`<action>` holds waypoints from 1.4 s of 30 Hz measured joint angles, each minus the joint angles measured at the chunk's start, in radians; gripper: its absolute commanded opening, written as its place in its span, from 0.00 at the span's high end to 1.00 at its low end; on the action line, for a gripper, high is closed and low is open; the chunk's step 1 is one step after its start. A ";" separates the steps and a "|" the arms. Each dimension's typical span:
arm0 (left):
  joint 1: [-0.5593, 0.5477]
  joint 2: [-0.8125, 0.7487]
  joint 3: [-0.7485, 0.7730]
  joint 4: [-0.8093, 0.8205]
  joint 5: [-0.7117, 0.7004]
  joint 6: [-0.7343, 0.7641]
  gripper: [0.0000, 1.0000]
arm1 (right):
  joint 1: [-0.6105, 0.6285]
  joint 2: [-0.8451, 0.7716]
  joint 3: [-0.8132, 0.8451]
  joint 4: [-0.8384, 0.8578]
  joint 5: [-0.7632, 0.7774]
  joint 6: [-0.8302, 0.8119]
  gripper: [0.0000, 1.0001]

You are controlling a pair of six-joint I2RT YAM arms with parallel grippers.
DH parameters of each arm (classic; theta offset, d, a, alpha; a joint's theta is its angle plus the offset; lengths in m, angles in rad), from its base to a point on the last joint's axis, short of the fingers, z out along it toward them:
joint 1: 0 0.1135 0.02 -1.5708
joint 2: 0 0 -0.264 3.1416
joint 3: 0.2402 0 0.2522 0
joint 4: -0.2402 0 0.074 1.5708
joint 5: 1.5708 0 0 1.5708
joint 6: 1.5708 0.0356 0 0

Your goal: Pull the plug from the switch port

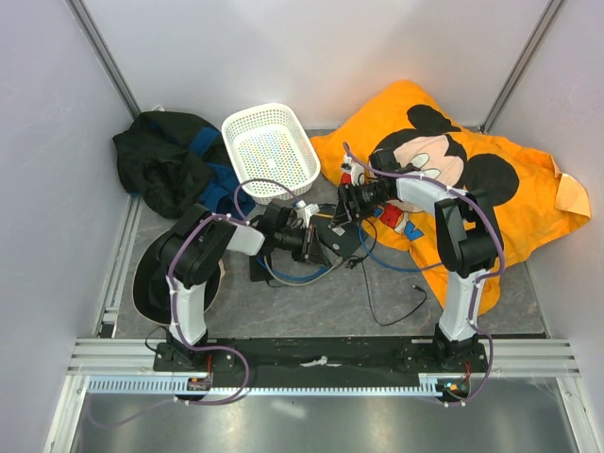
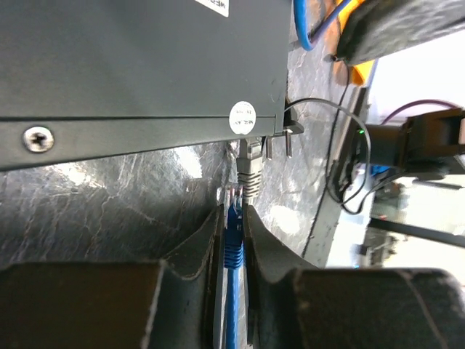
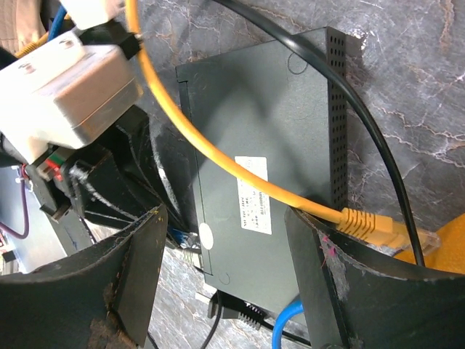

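Observation:
The flat black switch box lies mid-table; its top with a white label shows in the right wrist view. My left gripper is shut on a blue plug, whose clear tip sits a short gap off the box's port edge. A grey plug stays in the port beside it. My right gripper is open, one finger on each side of the box. In the top view the left gripper and the right gripper flank the box.
A yellow cable with a loose plug lies across the box; a black power plug lies beside its near edge. A white basket, an orange Mickey cloth, a black garment and a black bowl surround the spot.

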 measured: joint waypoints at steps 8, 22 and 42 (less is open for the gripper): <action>0.001 -0.137 0.005 -0.206 -0.049 0.183 0.98 | 0.001 -0.007 -0.006 0.006 0.005 -0.003 0.24; 0.185 -0.422 0.160 -0.718 -0.053 0.567 0.98 | 0.006 -0.009 0.108 -0.135 0.140 -0.097 0.20; 0.460 -0.568 0.400 -1.030 -0.158 0.876 0.98 | 0.008 -0.092 0.307 -0.222 0.288 -0.175 0.11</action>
